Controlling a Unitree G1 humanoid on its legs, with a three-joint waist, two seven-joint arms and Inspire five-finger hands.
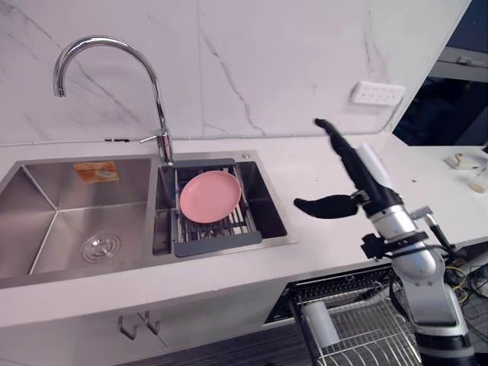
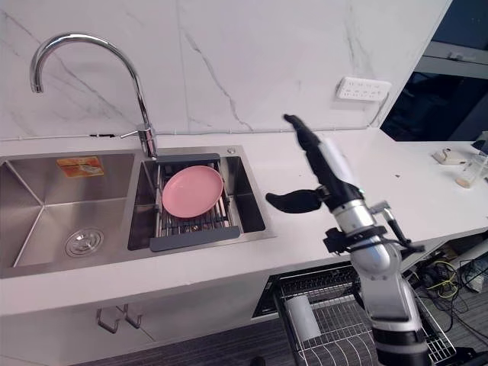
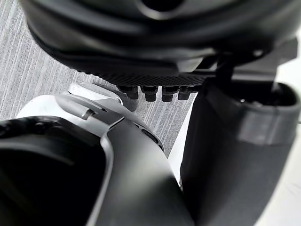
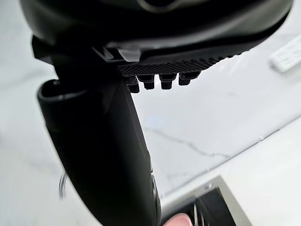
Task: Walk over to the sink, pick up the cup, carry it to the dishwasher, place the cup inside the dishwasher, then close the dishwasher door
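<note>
Left eye view: the right robot hand (image 1: 358,174) is raised above the white bench (image 1: 305,156), its fingers (image 1: 332,134) straight and stretched toward the white veined marble wall (image 1: 267,61), its thumb (image 1: 320,206) spread wide to the left, with nothing held. To the left of this robot hand a stainless-steel double-basin sink (image 1: 46,229) is set into the bench. A tall curved chrome faucet (image 1: 156,99) stands behind the divider between the two basins. The basin nearer the robot hand carries a grey slatted drying rack (image 1: 217,242), on which a round pink plate (image 1: 210,196) lies tilted. The farther basin bears an orange sticker (image 1: 96,171) on its back wall. Beyond the fingertips and to the right, a white socket strip (image 1: 377,93) is fixed to the wall. Below the robot hand, under the bench edge, the wire dishwasher rack (image 1: 366,335) is pulled out. A pale cylindrical cup (image 1: 322,324) lies on its side in the rack's left part, well apart from the robot hand. Right wrist view: the straight fingers and the thumb (image 4: 103,155) of the same robot hand point at the marble wall, with the pink plate's edge just past the thumb. Left wrist view: the left robot hand (image 3: 160,28) hangs over grey carpet floor (image 3: 28,70), fingers relaxed, thumb (image 3: 235,155) apart, holding nothing.
</note>
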